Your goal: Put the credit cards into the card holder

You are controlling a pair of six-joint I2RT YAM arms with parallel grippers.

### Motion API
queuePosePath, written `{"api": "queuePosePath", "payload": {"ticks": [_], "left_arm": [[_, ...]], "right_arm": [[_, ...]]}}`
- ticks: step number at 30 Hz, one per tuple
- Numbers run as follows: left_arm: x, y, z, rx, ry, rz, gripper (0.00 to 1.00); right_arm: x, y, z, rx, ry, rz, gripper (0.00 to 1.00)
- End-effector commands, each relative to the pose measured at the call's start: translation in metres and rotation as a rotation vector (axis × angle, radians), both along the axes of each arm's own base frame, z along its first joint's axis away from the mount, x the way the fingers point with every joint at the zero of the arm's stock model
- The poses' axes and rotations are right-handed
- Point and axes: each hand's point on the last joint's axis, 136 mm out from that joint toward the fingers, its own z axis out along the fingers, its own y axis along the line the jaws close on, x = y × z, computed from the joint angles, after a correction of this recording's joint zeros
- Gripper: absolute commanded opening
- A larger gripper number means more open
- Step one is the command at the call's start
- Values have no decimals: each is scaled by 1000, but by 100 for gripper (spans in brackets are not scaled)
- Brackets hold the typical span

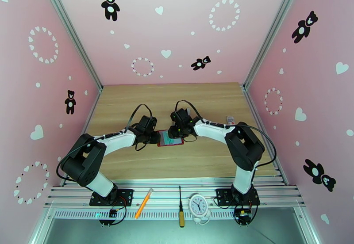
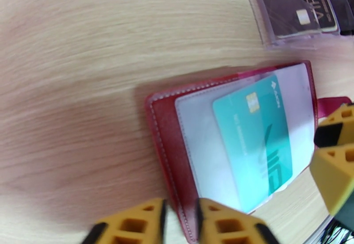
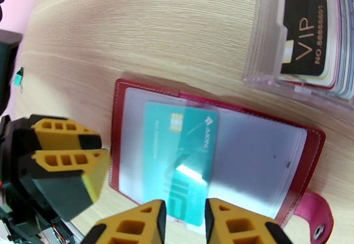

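The card holder (image 3: 118, 121) lies open on the table (image 3: 132, 28), its edge seemingly pinched by the left claw (image 2: 180, 207). The right claw (image 3: 185, 205), narrowed on the teal card (image 3: 177, 161), should slide it flat and straight into the clear pocket (image 3: 265, 161).

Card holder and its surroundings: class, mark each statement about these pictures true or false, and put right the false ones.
1. The card holder lies open on the table. True.
2. The teal card lies on bare wood beside the holder. False: it lies on the holder's clear pockets.
3. A black VIP card stands in the clear slotted stand. True.
4. The left pincer hangs high above the table, well away from the holder. False: its fingers straddle the holder's red edge.
5. The snap tab is fastened over the holder. False: it sticks out loose at the side.
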Motion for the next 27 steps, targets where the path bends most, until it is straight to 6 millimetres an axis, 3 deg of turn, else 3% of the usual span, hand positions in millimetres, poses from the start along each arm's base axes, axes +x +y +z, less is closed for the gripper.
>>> {"api": "queuePosePath", "payload": {"ticks": [1, 19, 27], "left_arm": [[-4, 3, -12, 21, 16, -1, 15], [-6, -1, -20, 8, 30, -16, 11], [-6, -1, -21, 6, 30, -19, 11]], "right_arm": [[-1, 0, -7, -46, 14, 10, 30], [-9, 11, -21, -82, 44, 44, 28], [-7, 3, -7, -97, 3, 28, 28]]}}
